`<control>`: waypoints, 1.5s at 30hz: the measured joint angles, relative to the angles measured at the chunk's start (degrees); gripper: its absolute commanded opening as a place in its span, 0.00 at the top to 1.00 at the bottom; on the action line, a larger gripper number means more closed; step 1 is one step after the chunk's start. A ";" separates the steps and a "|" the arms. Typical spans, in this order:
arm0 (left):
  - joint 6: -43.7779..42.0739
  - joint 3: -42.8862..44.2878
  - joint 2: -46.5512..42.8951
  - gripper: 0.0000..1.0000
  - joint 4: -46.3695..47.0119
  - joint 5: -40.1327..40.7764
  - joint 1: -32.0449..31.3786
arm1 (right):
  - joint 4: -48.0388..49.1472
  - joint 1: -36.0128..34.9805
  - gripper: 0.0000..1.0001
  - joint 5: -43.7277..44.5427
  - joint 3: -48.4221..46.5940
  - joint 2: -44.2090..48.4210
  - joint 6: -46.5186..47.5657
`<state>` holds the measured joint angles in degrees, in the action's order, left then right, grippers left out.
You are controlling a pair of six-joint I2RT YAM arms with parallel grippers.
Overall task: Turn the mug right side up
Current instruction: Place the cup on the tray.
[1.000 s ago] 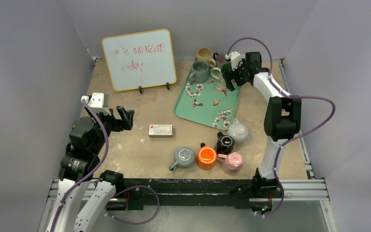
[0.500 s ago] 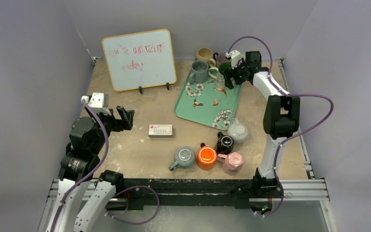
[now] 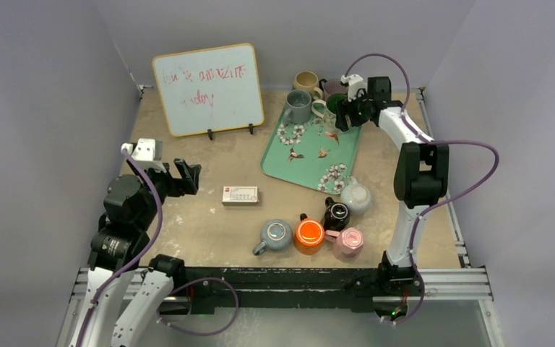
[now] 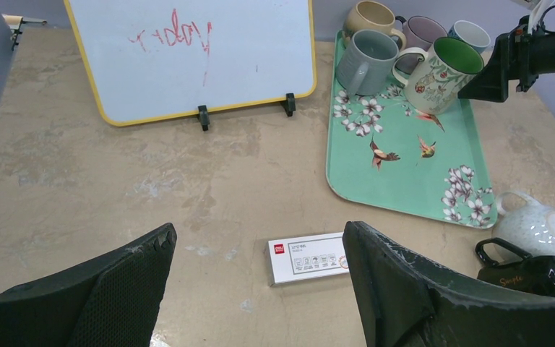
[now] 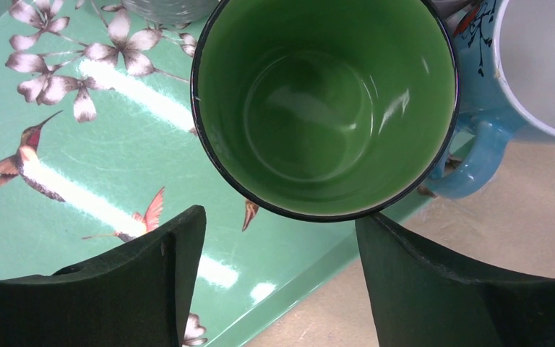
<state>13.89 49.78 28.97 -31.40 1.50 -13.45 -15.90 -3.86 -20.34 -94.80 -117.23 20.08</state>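
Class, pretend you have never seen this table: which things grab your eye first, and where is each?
The whiteboard with red scribble stands at the far left. Right of it lies a teal flowered tray, where the right gripper hovers open by a green-lined mug. A bright orange mug glows at the near edge, in the middle.
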 measured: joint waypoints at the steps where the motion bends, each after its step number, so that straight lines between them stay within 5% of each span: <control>1: 0.00 0.00 0.00 0.16 0.00 0.00 0.00 | 0.00 -0.02 0.24 0.04 0.00 0.00 -0.55; 20: 0.00 -0.02 0.00 0.16 0.00 -0.02 0.00 | 1.49 -2.97 0.38 6.82 -0.63 -1.84 -12.46; 45: 0.00 -0.02 0.00 0.16 -0.02 0.02 0.00 | 3.65 -5.40 0.37 7.32 -2.16 -6.38 -17.97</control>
<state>13.89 49.76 28.97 -31.42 1.52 -13.45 -12.25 -9.26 -13.02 -96.97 -123.61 2.11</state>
